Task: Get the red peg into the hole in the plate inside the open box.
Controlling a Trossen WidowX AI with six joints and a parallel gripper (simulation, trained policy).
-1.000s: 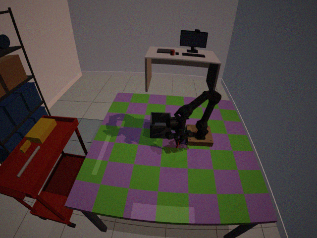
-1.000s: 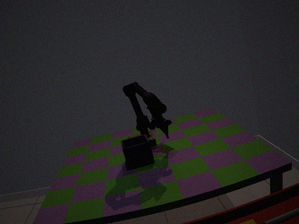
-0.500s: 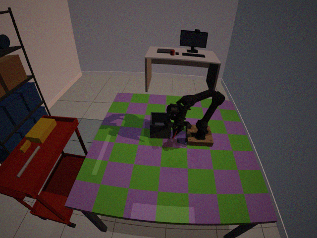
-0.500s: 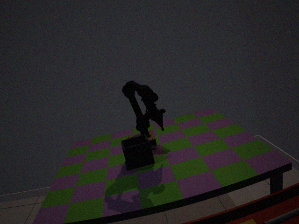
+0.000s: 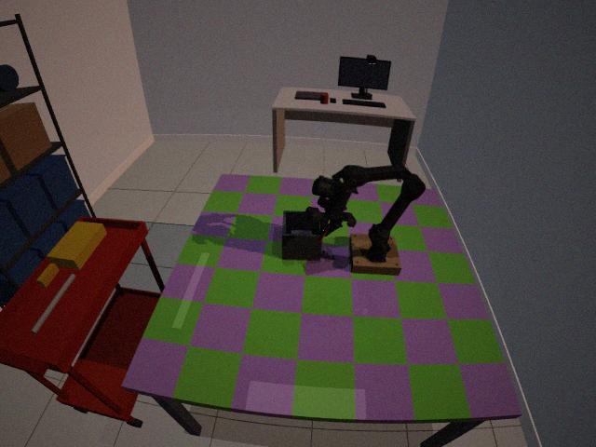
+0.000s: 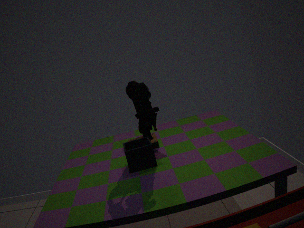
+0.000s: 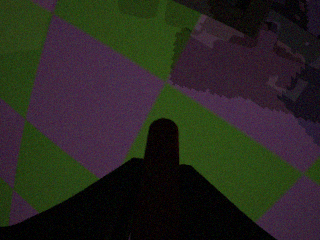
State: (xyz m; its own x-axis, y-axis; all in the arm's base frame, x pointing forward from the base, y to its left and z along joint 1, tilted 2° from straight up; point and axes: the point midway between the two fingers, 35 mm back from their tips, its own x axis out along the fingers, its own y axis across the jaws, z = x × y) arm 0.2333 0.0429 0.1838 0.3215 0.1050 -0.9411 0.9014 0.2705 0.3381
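You have wooden-looking base block (image 5: 360, 267), visible grain, at right of centre in top view. Your arm (image 5: 404, 195) (image 6: 142, 103): matt black, plastic or metal, can't tell. Tabletop (image 5: 327, 336) (image 6: 196, 159): smooth, faint sheen at bottom edge in top view. Peg (image 7: 163, 145): smooth, dull in wrist view. Cardboard-like brown box (image 5: 29, 132), upper left.
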